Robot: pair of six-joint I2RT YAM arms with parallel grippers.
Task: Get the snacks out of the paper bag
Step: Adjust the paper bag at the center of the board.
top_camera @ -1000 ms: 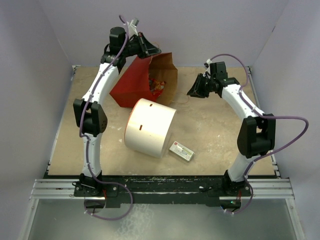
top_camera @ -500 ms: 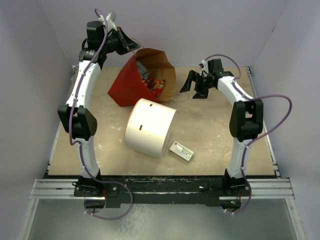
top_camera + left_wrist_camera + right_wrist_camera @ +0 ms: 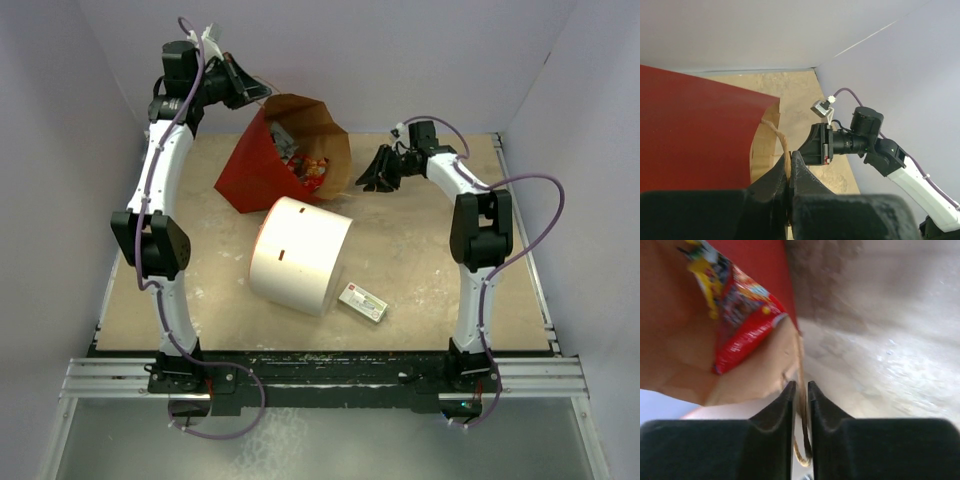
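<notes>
Paper bag (image 3: 245, 168) on tan table (image 3: 430, 262), lilac walls (image 3: 400, 50); left pincer (image 3: 789, 166) and right pincer (image 3: 800, 392) each pinch a handle (image 3: 778, 135).

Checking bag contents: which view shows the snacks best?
Top external: it looks into the open paper bag, where the snacks lie piled. Right wrist shows only a red-and-yellow packet, blurred. Left wrist shows none, just the bag's red outside.
</notes>
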